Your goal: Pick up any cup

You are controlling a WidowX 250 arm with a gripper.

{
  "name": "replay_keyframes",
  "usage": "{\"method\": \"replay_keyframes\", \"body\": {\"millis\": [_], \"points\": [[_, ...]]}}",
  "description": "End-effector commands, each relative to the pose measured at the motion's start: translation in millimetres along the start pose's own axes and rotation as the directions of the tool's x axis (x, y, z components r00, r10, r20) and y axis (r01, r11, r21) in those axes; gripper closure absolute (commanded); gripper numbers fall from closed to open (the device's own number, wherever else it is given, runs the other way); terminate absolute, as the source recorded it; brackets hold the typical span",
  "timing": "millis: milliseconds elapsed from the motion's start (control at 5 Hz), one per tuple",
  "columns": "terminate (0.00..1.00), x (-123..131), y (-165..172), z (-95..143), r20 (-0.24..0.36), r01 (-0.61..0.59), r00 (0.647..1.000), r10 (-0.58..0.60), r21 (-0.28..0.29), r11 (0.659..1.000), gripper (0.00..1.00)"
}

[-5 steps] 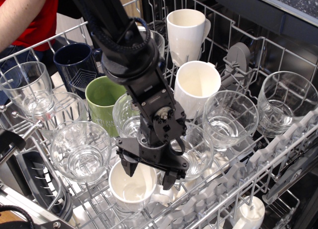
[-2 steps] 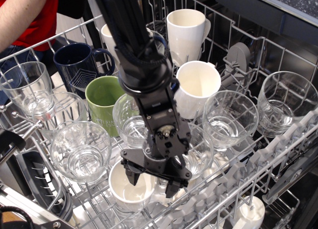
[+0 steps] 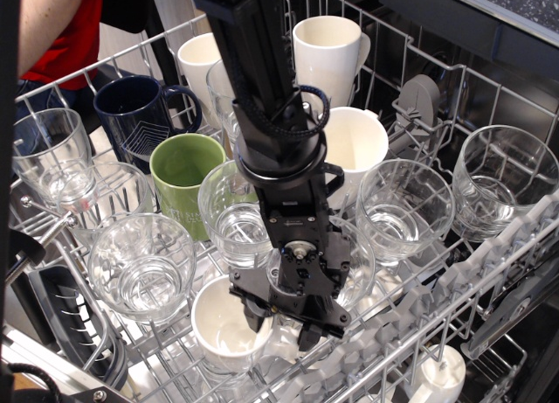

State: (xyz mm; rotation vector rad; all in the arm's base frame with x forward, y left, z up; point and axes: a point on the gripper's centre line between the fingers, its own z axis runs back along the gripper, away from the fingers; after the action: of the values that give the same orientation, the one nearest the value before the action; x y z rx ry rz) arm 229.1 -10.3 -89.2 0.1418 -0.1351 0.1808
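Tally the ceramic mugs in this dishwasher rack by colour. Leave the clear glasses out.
White: 4 (the low cup at the front, the mug beside the arm, and the two tall mugs at the back)
Green: 1 (the green mug)
Navy: 1 (the navy mug)
Total: 6

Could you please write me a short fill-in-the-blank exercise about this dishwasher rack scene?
1. The gripper is lowered at the rim of the small ____ cup at the front of the rack.
2. The mug behind the clear glasses is coloured ____.
3. The dark mug near the person's sleeve is ____ in colour.
4. The person's sleeve is ____.

Missing words: white; green; navy blue; red
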Motion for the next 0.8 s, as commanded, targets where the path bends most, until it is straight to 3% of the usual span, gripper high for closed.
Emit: {"method": "replay_keyframes", "body": {"millis": [0, 600], "points": [[0.0, 9, 4, 3, 0.029, -0.022, 0.999, 0.022, -0.014, 1.0, 1.0], [0.0, 3, 16, 6, 0.039, -0.025, 0.999, 0.027, -0.039, 0.999, 1.0]]}}
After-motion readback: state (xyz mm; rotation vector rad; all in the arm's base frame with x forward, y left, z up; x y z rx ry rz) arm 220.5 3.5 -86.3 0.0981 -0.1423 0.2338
